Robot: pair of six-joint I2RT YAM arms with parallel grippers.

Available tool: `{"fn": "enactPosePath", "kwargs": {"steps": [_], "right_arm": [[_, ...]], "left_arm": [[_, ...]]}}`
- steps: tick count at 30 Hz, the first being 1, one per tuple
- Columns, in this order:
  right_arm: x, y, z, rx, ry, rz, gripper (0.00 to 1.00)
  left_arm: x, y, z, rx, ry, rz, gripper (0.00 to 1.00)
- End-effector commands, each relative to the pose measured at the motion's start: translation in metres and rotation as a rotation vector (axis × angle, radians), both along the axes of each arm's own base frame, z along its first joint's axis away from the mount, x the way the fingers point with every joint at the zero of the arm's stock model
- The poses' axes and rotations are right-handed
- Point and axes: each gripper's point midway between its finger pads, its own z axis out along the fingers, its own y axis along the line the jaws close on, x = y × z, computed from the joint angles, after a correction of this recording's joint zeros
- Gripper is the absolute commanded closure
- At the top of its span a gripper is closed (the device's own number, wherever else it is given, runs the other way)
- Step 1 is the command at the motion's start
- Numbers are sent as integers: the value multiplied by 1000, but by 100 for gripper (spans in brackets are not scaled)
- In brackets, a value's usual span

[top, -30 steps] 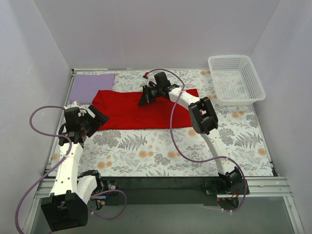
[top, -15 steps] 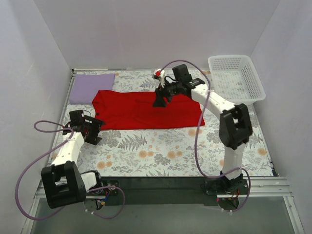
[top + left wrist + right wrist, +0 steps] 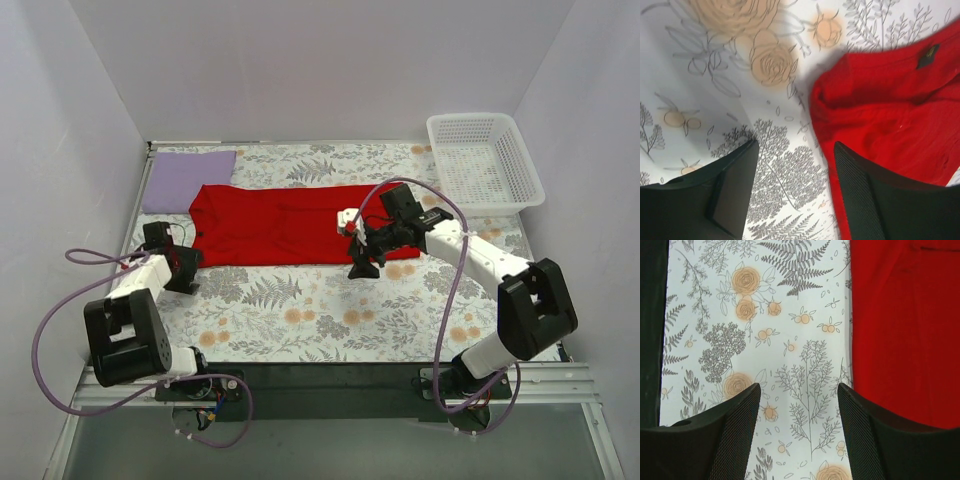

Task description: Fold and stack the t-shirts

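A red t-shirt [image 3: 285, 225], folded into a long band, lies flat across the middle of the floral table. A folded purple t-shirt [image 3: 186, 178] rests at the back left. My left gripper [image 3: 184, 272] hovers low at the red shirt's near-left corner. In the left wrist view it [image 3: 796, 146] is open, its right finger [image 3: 860, 195] over the red hem [image 3: 890, 105]. My right gripper [image 3: 362, 264] sits at the shirt's near edge, right of centre. It [image 3: 799, 388] is open over bare cloth-free table, with the red edge [image 3: 900, 330] just beside its right finger.
A white mesh basket [image 3: 486, 165] stands at the back right corner. White walls close in the left, back and right sides. The floral tablecloth [image 3: 320, 310] shows in front of the red shirt, and purple cables loop off both arms.
My right gripper opened, let go of the red shirt and swung from its far edge to its near edge. The left gripper drew back toward the near-left corner and its jaws narrowed.
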Motion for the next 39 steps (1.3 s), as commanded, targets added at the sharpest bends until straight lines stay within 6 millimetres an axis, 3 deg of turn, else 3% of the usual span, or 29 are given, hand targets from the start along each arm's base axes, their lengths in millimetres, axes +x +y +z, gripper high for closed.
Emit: {"fn": "enactPosePath", "kwargs": {"steps": [1, 8, 9, 12, 13, 15, 20, 23, 32, 39], "right_arm": [[-3, -8, 15, 27, -155, 66, 30], [-9, -24, 6, 32, -173, 72, 30], [-8, -25, 7, 32, -174, 67, 30], [-5, -29, 5, 27, -174, 54, 30], [-4, -32, 2, 15, -173, 48, 31], [-1, -37, -4, -13, -201, 54, 30], [-12, -62, -43, -126, -296, 151, 32], [1, -73, -57, -200, -371, 127, 32], [51, -99, -80, -399, -494, -19, 33], [64, -112, -93, -471, -531, -40, 38]], "left_arm": [[14, 23, 4, 84, -9, 14, 41], [33, 38, 0, 127, 13, -39, 62], [32, 37, -5, 126, 29, -48, 69], [38, 42, -4, 147, 30, -69, 80], [40, 44, -4, 152, 32, -73, 90], [46, 49, 1, 175, 23, -98, 100], [57, 60, 19, 246, -7, -130, 100], [62, 63, 26, 268, -19, -161, 100], [57, 54, 17, 227, -7, -199, 100], [55, 53, 17, 216, -13, -205, 100]]}}
